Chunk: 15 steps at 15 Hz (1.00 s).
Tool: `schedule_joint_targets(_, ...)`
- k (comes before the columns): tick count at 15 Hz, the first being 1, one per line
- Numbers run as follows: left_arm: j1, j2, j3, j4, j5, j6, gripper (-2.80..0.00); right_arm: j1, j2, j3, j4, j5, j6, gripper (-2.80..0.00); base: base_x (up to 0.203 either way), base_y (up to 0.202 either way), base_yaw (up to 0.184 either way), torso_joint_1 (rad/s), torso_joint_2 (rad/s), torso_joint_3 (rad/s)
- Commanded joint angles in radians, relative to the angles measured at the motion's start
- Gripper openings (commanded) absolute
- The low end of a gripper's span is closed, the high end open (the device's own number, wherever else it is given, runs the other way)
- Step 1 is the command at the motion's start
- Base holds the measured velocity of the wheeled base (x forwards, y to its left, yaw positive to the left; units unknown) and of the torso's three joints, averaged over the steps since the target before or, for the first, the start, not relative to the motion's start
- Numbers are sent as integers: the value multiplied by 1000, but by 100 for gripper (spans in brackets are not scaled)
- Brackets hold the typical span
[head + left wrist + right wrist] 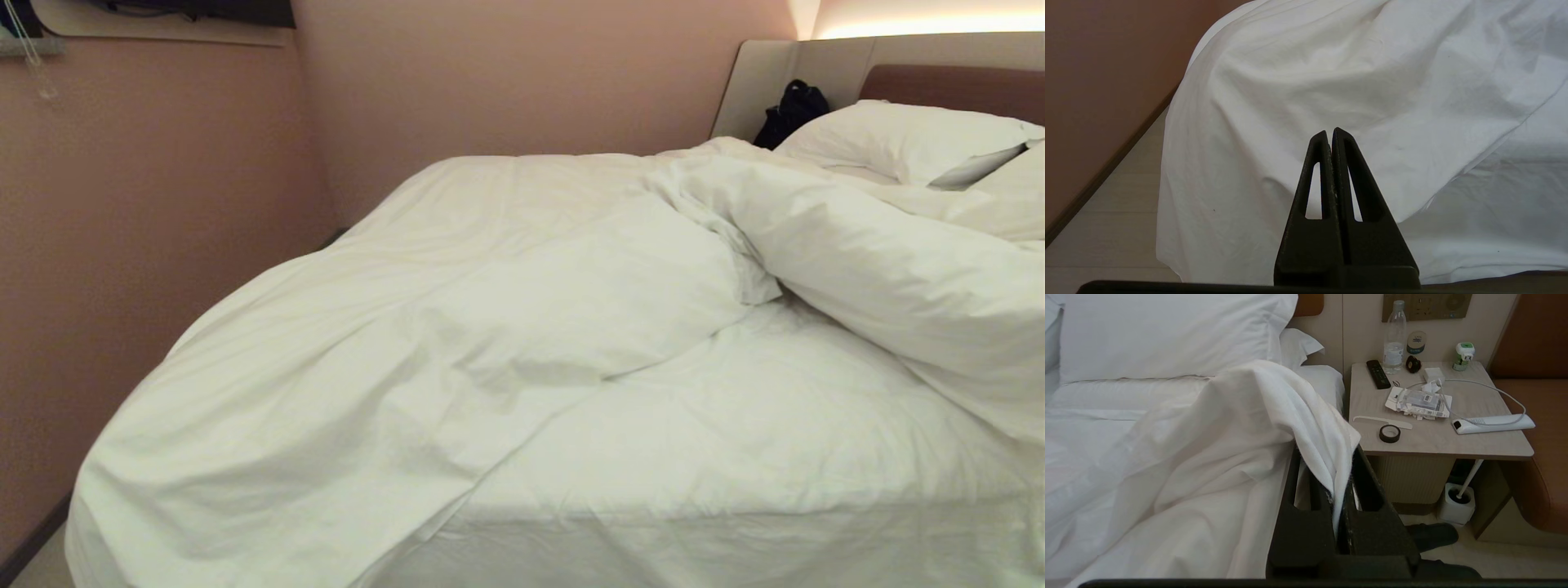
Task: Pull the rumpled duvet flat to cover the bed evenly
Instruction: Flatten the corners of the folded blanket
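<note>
Head view: rumpled duvet (506,327), pink wall (163,204).

One duvet (506,327), two pillows (898,139), one bottle (1394,339).

The bed (735,457) is covered with a white sheet, on which the duvet (506,310) is heaped in rumpled folds; it is draped over the foot corner next to the pink wall and bunched toward the headboard edge. Two pillows (898,139) are laid against the headboard. A black bag (790,110) is set at the head corner. The bedside desk (1437,437) is loaded with a remote (1378,374), a bottle (1394,337), a tape roll (1390,433) and a power strip (1493,424).
</note>
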Motion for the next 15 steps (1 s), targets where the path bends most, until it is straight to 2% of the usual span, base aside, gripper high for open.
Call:
schedule_joint_targets(1,0,0,0,-1,1,0,-280,-6,47,-19,0,-3,4,-280,0,0,0,0,0,0)
schedule_joint_targets(8,0,0,0,-1,1,0,-280,-6,258,-150,3,-14,9,-280,0,0,0,0,0,0)
schedule_joint_targets(15,0,0,0,-1,1,0,-280,-4,318,-198,7,-10,24,-280,0,0,0,0,0,0)
